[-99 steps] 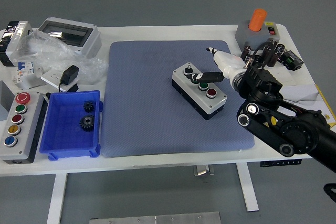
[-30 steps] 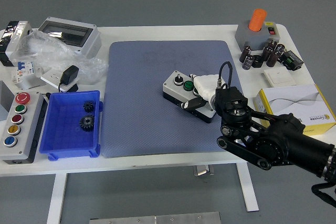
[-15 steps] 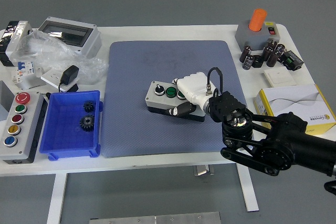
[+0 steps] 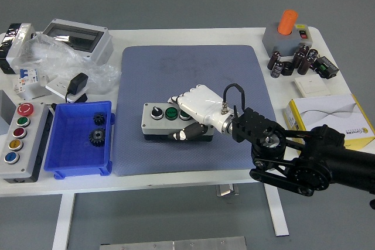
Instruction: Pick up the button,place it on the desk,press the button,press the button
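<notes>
My right hand (image 4: 196, 112) grips the right end of the button box (image 4: 170, 122) low over the blue mat (image 4: 176, 74), where I judge a one-sided hold could let it tilt or skid on release.

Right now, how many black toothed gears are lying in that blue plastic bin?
2. One small black gear lies near the far wall of the blue plastic bin; a larger black gear lies just nearer, toward the bin's right side. Nothing seems hidden.
</notes>
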Controlling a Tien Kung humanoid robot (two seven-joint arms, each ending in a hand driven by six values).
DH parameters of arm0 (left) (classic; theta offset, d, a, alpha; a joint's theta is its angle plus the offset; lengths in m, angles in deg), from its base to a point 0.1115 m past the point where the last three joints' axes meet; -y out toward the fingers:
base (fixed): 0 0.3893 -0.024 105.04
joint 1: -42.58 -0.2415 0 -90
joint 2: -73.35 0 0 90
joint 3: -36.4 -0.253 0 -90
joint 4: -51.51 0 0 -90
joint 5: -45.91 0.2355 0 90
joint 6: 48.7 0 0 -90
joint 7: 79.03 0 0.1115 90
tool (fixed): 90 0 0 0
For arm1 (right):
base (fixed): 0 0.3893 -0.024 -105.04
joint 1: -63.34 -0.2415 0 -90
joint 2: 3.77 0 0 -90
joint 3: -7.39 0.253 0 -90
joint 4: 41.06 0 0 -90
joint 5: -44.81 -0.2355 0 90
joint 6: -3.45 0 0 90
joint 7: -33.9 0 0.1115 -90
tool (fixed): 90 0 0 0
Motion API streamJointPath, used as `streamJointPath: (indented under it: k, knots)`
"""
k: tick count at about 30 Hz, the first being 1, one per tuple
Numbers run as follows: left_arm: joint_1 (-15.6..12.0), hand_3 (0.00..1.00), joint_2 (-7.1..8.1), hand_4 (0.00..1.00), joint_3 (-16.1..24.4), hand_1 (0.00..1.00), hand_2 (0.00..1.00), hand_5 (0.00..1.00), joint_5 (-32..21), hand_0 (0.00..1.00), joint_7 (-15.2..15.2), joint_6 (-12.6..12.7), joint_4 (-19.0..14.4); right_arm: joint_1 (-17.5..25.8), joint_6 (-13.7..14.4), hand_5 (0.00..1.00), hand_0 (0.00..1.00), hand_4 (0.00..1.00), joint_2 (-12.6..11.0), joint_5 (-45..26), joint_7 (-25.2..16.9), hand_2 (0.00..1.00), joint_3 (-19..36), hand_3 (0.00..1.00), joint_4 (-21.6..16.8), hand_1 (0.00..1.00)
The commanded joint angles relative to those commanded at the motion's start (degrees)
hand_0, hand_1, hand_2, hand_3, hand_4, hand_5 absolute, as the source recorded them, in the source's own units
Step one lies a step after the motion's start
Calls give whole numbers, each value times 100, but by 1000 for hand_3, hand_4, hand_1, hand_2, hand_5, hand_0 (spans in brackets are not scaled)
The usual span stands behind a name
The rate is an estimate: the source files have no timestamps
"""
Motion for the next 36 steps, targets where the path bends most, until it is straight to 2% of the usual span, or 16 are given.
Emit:
streamJointPath:
  k: [5,6,8,17,18,24,25,30,31,36]
  knots:
    - [8,591,-9,518,8,655,595,36,24,639,10,1,-3,-26,96,2,301,271,17,27,-111,363,-20,422,176,390]
    - [9,587,-10,514,10,654,593,71,26,638,11,1,-3,-28,111,2,306,271,15,38,-131,364,-21,418,204,400]
    - [7,587,-10,514,15,654,593,71,30,638,14,1,-3,-28,112,2,306,271,6,49,-160,364,-17,418,230,400]
    - [8,589,-19,513,19,653,593,76,48,636,34,-2,-5,27,-209,2,326,271,-20,-82,-224,367,41,417,285,411]
    - [8,587,-19,507,22,650,591,75,52,636,37,-4,-5,33,-246,25,424,436,-21,-82,-217,572,52,556,288,516]
    - [-2,587,-17,507,83,650,591,75,109,636,73,-19,-1,38,-499,25,424,436,-53,-155,-169,572,159,556,230,516]
    - [-3,583,-16,490,95,644,587,66,118,636,76,-21,0,37,-546,118,599,635,-59,-175,-160,725,175,814,214,639]
    - [-9,583,-14,490,128,644,587,66,140,636,75,-65,1,37,-731,118,599,635,-85,-327,-145,725,247,814,127,639]
    - [-11,570,-15,401,143,617,574,3,157,636,80,-78,2,37,-760,290,740,855,-85,-351,-132,854,270,986,108,725]
    - [-8,570,-14,401,187,617,574,3,205,636,76,-141,4,34,-882,290,740,855,-78,-402,-59,854,329,986,75,725]
